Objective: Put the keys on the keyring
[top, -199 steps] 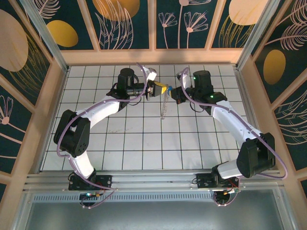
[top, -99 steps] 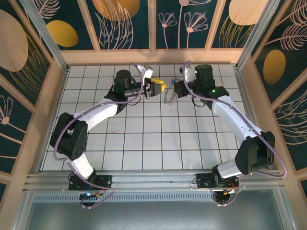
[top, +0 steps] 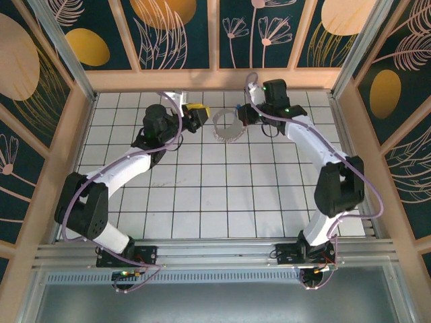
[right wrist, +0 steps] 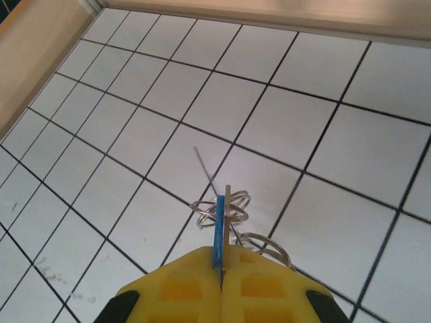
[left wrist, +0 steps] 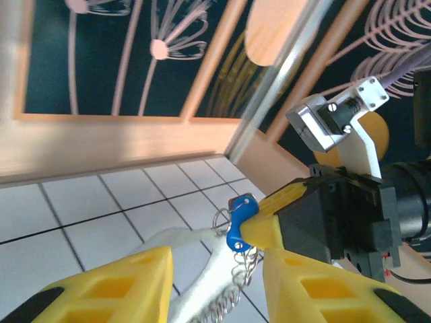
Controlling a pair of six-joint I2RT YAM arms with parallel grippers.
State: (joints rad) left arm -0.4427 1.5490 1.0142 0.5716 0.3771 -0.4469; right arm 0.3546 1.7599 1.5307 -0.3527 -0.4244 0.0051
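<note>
white tiled floor (top: 202,195) with dark grid lines, boxed in by wood-framed panels (top: 175,33) painted with leaves and gold discs. starting at my right pincer (right wrist: 221,259): on its wrist camera the two yellow fingers are pressed together, clamping the flat head of the blue key (right wrist: 219,225) edge-on between them. small silvery loops of the keyring (right wrist: 209,205) sit right at the key's tip, overlapping it. from above, the right pincer (top: 240,114) is over the far middle of the floor and the keyring (top: 217,128) shows as a thin grey loop just beside it, on the left arm's side. i cannot tell whether the loop rests on the tiles.

moving outward, my left pincer (top: 196,110) is near the loop but apart from it. on its wrist camera its yellow fingers (left wrist: 114,286) stand spread with a clear gap, gripping nothing. through that gap i see the blue key (left wrist: 237,222) pinched by the other arm, with small rings and a bit of chain dangling under it.
</note>
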